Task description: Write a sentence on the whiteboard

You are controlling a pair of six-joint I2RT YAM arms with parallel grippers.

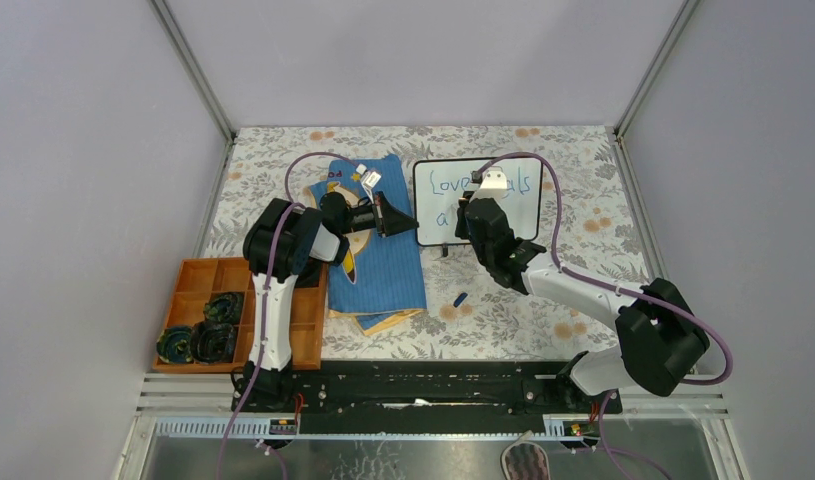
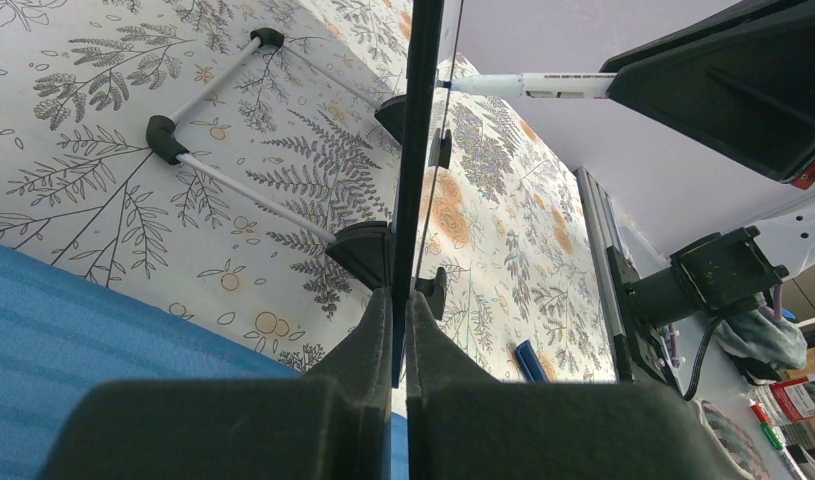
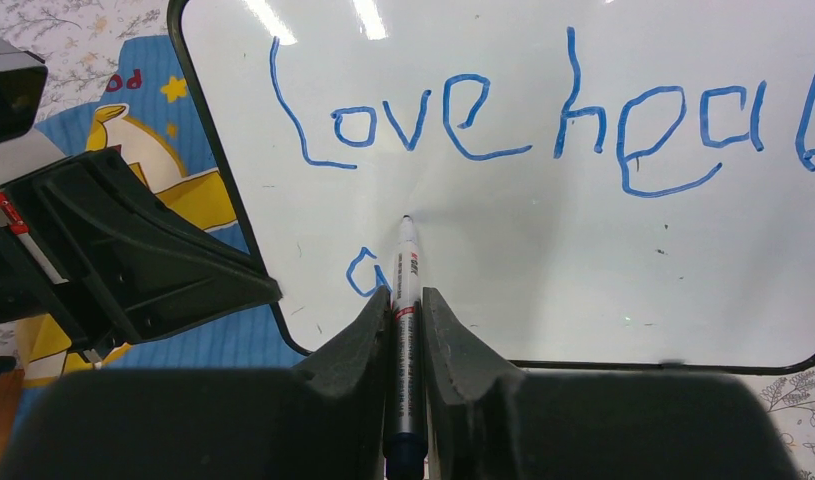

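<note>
My left claw (image 2: 401, 305) pinches the whiteboard (image 3: 583, 260) by its left edge; my right claw (image 3: 405, 300) grips a marker (image 3: 407, 265), tip against the board under "Love" of the sentence (image 3: 463, 125).

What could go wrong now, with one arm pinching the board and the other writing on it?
1. The left tool pinches only the thin edge of the whiteboard. A push from the marker might tilt the board or make it slip free, skewing the letters.
2. The right tool sits low, right beside the blue "a". It might smear that letter as it moves along the second line.
</note>
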